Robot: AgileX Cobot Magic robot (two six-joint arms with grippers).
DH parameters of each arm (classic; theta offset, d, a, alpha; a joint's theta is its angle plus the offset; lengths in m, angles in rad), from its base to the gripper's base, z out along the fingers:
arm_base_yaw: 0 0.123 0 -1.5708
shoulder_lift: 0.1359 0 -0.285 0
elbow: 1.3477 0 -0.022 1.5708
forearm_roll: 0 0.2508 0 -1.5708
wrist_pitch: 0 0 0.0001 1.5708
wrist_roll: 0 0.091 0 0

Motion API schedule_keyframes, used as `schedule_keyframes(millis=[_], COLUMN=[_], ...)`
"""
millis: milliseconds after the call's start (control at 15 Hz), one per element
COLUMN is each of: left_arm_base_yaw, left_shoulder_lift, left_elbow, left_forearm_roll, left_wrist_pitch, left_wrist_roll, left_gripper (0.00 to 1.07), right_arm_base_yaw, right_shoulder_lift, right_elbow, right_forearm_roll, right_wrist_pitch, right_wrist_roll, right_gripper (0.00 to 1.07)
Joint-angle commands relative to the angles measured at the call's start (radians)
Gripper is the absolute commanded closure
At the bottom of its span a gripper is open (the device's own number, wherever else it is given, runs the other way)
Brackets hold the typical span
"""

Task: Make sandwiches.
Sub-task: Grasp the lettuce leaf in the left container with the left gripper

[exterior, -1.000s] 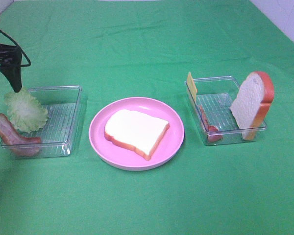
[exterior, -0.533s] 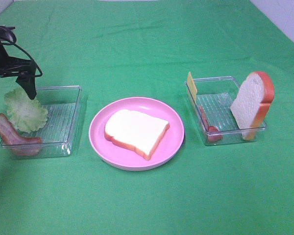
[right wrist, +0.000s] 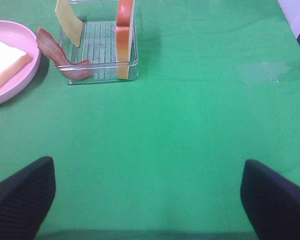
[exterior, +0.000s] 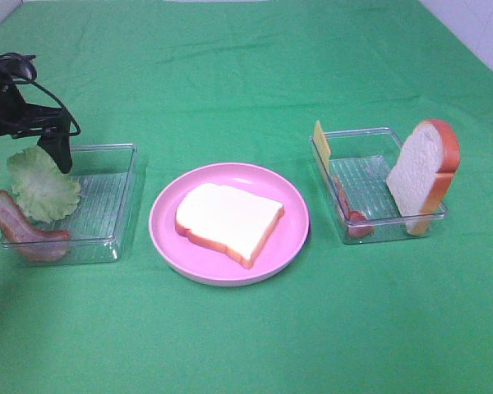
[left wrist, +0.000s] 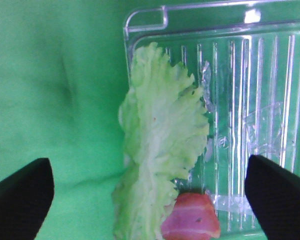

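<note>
Flat bread slice point(exterior: 228, 220), white with an orange-brown crust, lies alone on the round pink plate point(exterior: 166, 240), well apart from both hands. Nothing is stacked on it.

Pale green lettuce leaf point(left wrist: 160, 145) lies right under the left hand point(exterior: 28, 168), in the gap between its two spread fingers. It is draped over the edge of the left clear tray point(exterior: 115, 205), part inside and part out on the green tabletop point(exterior: 246, 345). Cannot tell if the fingers touch the leaf. Left hand holds nothing.

Left bacon strip point(exterior: 20, 230) is just beyond the lettuce on the near side of that hand. It hangs over the same tray's corner, and one end touches the leaf.

Right hand point(right wrist: 149, 200) is spread wide and holds nothing, with only bare cloth between its fingers. The right clear tray point(right wrist: 102, 75) sits well ahead of it. In that tray a second bread slice point(right wrist: 124, 37) stands upright against the wall. A yellow cheese square point(right wrist: 68, 22) leans at the far corner. Another bacon strip point(right wrist: 57, 55) is slung over the wall on the plate side.
</note>
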Motion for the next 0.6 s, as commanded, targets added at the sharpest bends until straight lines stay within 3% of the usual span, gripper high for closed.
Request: schedule_keyframes(millis=[67, 133, 200, 267, 467, 600], left_arm_base_yaw=[0.002, 0.002, 0.002, 0.002, 0.002, 0.002], left_shoulder_lift=[-0.003, -0.003, -0.003, -0.003, -0.003, -0.003], left_elbow=[0.005, 0.005, 0.005, 0.005, 0.005, 0.005], left_forearm_roll=[-0.008, -0.008, -0.008, -0.008, -0.008, -0.001], left_wrist_pitch=[0.001, 0.001, -0.002, -0.002, 0.005, 0.016], left_wrist_roll=[0.003, 0.003, 0.000, 0.000, -0.001, -0.039], left_gripper=[0.20, 0.28, 0.47, 0.56, 0.74, 0.85], right_arm_base_yaw=[-0.007, -0.007, -0.007, -0.007, -0.007, -0.007], right_shoulder_lift=[-0.031, -0.031, -0.031, -0.031, -0.031, -0.031], right_elbow=[0.006, 0.006, 0.006, 0.006, 0.006, 0.006], right_forearm_roll=[0.005, 0.005, 0.005, 0.005, 0.005, 0.005], right_wrist_pitch=[-0.011, -0.011, -0.011, -0.011, -0.011, -0.011], right_wrist_roll=[-0.009, -0.009, -0.009, -0.009, -0.009, -0.009], right_gripper=[0.11, 0.11, 0.11, 0.11, 0.11, 0.11])
